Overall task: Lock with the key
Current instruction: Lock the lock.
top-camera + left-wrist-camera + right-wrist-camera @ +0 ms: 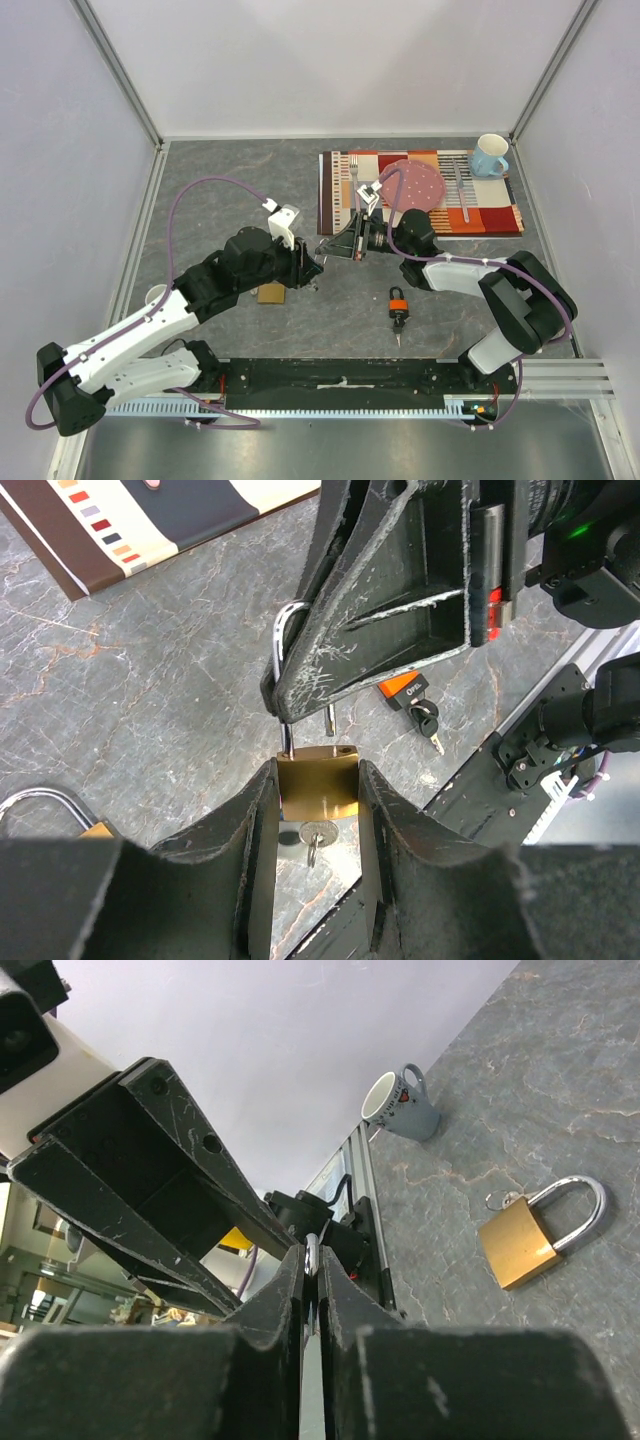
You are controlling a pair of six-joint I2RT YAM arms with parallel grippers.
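Above the grey table [230, 200], between the two arms, we see a brass padlock [320, 798] held off the surface. On its body the left gripper [317, 772] has the jaws pressed against the two sides, and a key [318, 832] sits in the keyhole underneath. We see the right gripper [312, 1258] pinching the steel shackle [279, 630], its jaws almost together. The shackle is raised, with its short leg out of the body. A second brass padlock [527, 1238] and an orange padlock [398, 300] lie on the table, apart from each other.
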